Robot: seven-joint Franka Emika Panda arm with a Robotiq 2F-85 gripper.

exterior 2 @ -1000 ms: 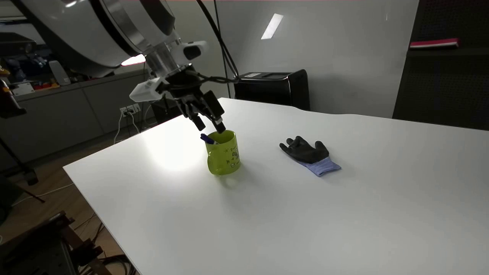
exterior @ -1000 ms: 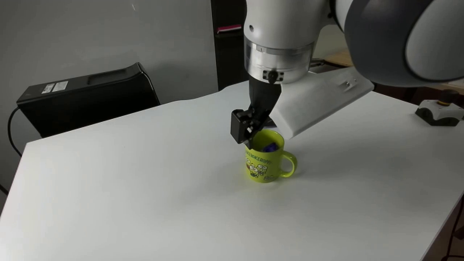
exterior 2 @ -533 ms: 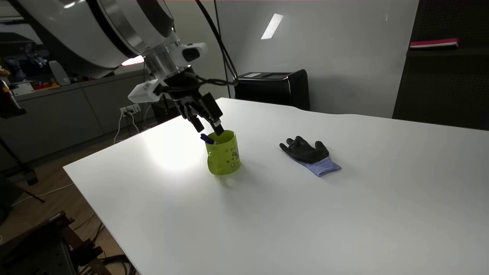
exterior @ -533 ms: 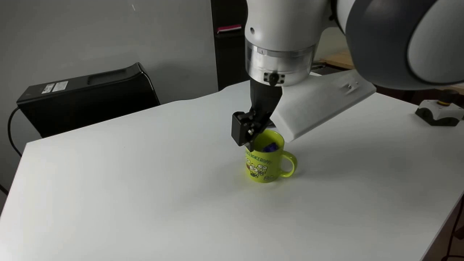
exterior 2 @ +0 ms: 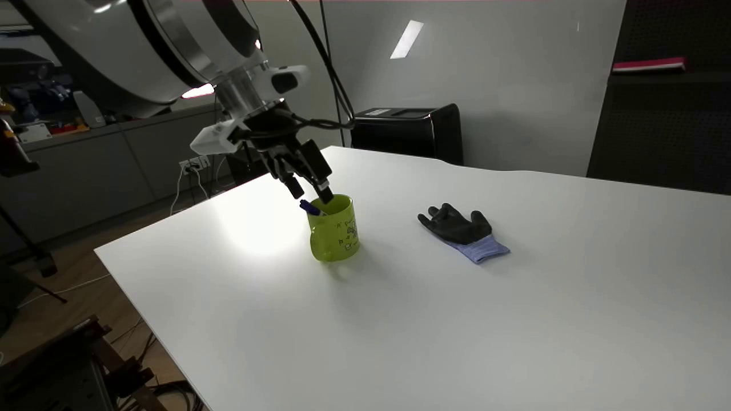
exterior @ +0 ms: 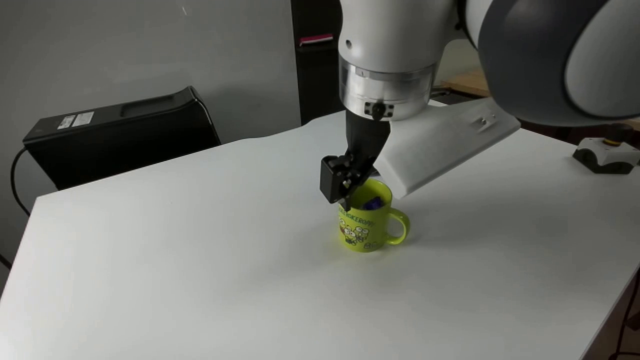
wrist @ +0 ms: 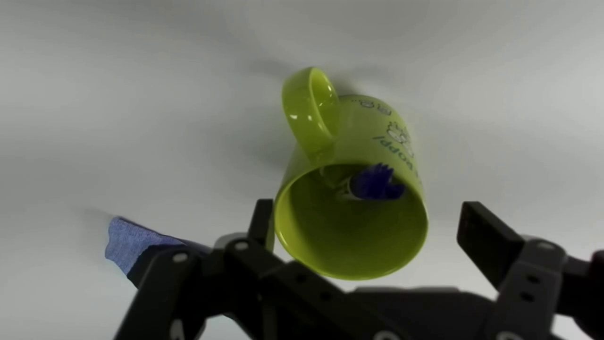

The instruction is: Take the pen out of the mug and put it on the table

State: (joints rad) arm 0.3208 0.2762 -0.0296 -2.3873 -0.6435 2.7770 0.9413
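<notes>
1. In an exterior view, the fingers [exterior: 345, 204] partly hide the mug [exterior: 364, 232]; beyond the bench [exterior: 200, 260] stands a black box [exterior: 125, 127].
2. In an exterior view, the pen [exterior 2: 310, 208] leans in the mug; a glove [exterior 2: 461, 229] lies well apart.
3. In the wrist view, the fingers are spread wide, gripping nothing, and partly hide the glove.

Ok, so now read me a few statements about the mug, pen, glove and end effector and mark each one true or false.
1. The pen is inside the mug. True.
2. The mug lies on its side. False: it stands upright on the white table.
3. The end effector is open. True.
4. The pen's visible end is red. False: it is blue.
5. The glove lies apart from the mug. True.
</notes>
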